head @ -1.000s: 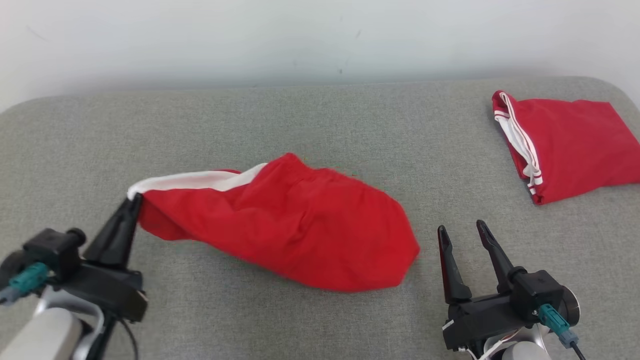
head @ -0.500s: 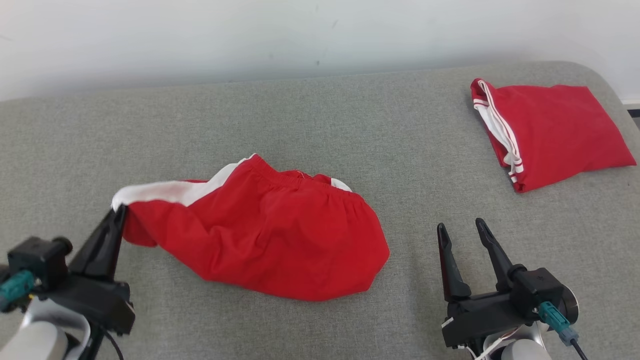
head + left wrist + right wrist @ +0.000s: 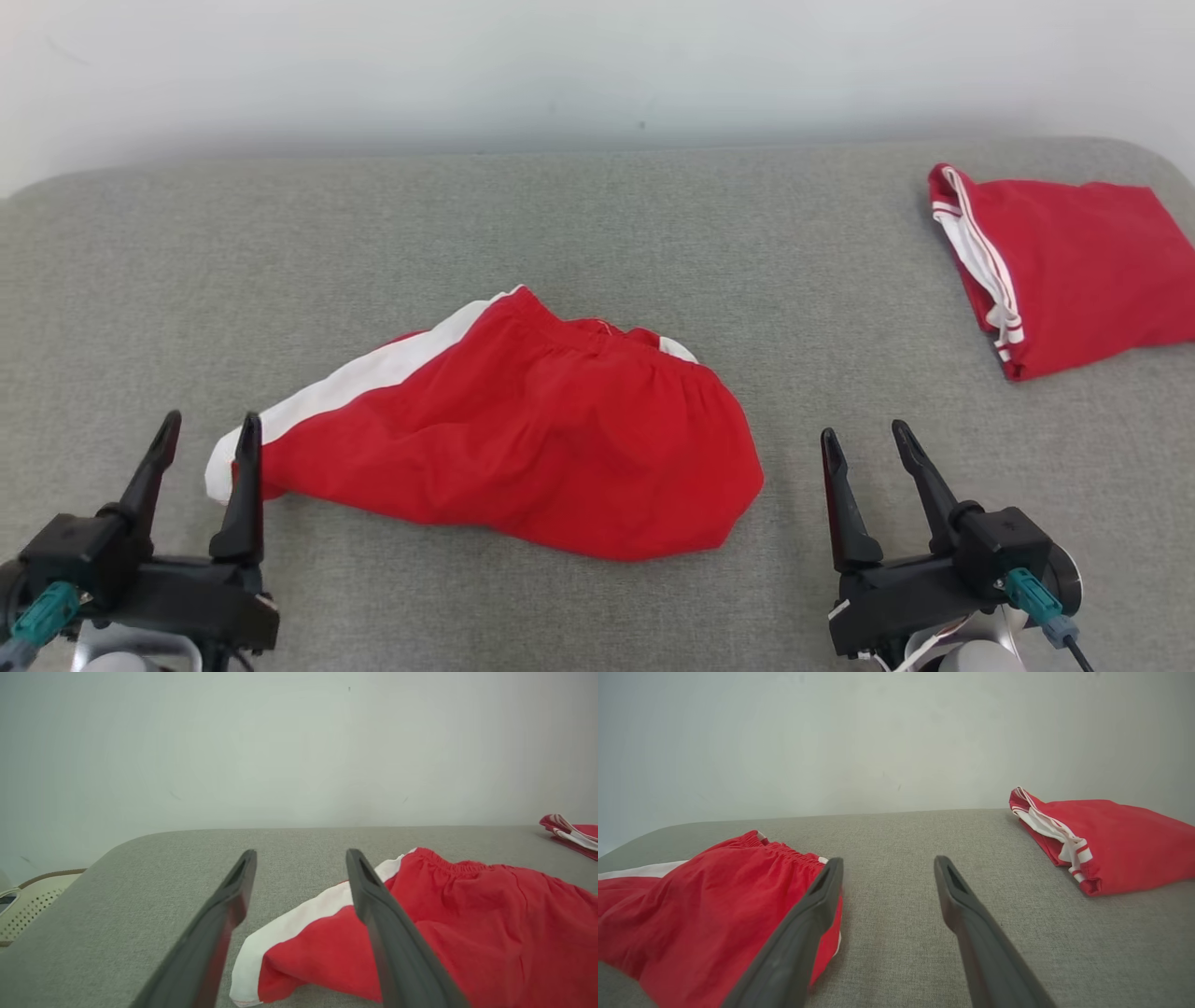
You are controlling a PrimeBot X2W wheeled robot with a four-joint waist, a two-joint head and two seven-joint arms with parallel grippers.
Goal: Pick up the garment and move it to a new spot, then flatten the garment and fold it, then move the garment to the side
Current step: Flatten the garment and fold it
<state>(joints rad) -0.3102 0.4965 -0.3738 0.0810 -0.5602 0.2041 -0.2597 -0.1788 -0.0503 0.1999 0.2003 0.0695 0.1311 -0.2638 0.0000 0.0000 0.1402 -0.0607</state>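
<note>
The garment (image 3: 523, 439), red shorts with a white side stripe, lies crumpled in the middle of the grey padded surface (image 3: 597, 224). My left gripper (image 3: 210, 420) is open at the garment's white left corner. Its right finger stands just in front of that corner and grips nothing. In the left wrist view the garment (image 3: 467, 914) spreads to the right, and its white corner lies low between the spread fingers of the left gripper (image 3: 301, 853). My right gripper (image 3: 864, 430) is open and empty, just right of the garment. The right wrist view puts the garment (image 3: 714, 896) left of the right gripper (image 3: 888, 860).
A second red garment (image 3: 1083, 261), folded, with white stripes, lies at the far right of the surface. It appears again as the folded garment (image 3: 1111, 844) in the right wrist view. A pale wall rises behind the surface. A beige perforated object (image 3: 28, 905) sits beyond the surface's left edge.
My left gripper has opened and let go of the garment's white corner, which now rests on the surface. The right gripper has stayed put. The camera has shifted a little.
</note>
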